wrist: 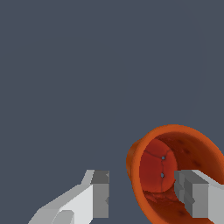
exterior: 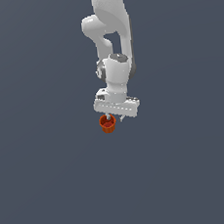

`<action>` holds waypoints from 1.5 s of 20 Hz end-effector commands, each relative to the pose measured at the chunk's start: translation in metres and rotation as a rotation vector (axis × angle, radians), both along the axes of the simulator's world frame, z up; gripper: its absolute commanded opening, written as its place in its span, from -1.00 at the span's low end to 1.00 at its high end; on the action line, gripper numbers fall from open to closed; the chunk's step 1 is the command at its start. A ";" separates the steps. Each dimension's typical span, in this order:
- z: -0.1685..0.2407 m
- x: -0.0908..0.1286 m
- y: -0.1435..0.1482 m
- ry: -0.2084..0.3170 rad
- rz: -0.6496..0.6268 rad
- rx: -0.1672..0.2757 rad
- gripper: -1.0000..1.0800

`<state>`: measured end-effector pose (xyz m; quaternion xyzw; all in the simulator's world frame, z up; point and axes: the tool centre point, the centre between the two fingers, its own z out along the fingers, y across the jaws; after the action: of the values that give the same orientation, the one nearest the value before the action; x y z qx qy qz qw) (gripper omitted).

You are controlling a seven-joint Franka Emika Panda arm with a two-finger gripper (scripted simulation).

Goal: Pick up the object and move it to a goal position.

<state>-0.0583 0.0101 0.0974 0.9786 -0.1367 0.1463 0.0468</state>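
Observation:
The small orange-red cup [exterior: 107,123] sits just under my white gripper [exterior: 113,119] in the exterior view, a little toward that view's left. In the wrist view the cup [wrist: 144,144] shows its open mouth and inner bottom, tilted toward the camera. My gripper [wrist: 146,188] is open and straddles the cup's near wall. One finger [wrist: 197,197] reaches inside the cup. The other finger [wrist: 99,197] is outside it, with a small gap to the rim. Whether the cup rests on the ground or hangs cannot be told.
A plain dark grey-blue ground [exterior: 48,180] fills both views. The white arm [exterior: 110,30] comes down from the top of the exterior view. No other objects or goal marker show.

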 end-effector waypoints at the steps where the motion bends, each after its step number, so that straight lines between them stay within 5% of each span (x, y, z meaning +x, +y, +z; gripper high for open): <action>1: 0.000 0.000 0.000 0.000 0.000 0.000 0.23; 18: -0.029 0.008 -0.004 -0.003 -0.002 0.001 0.23; 19: -0.029 0.008 -0.004 -0.003 -0.002 0.001 -1.00; 30: -0.028 0.008 -0.004 -0.003 -0.002 0.001 -1.00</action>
<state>-0.0509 0.0060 0.0687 0.9783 -0.1382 0.1471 0.0463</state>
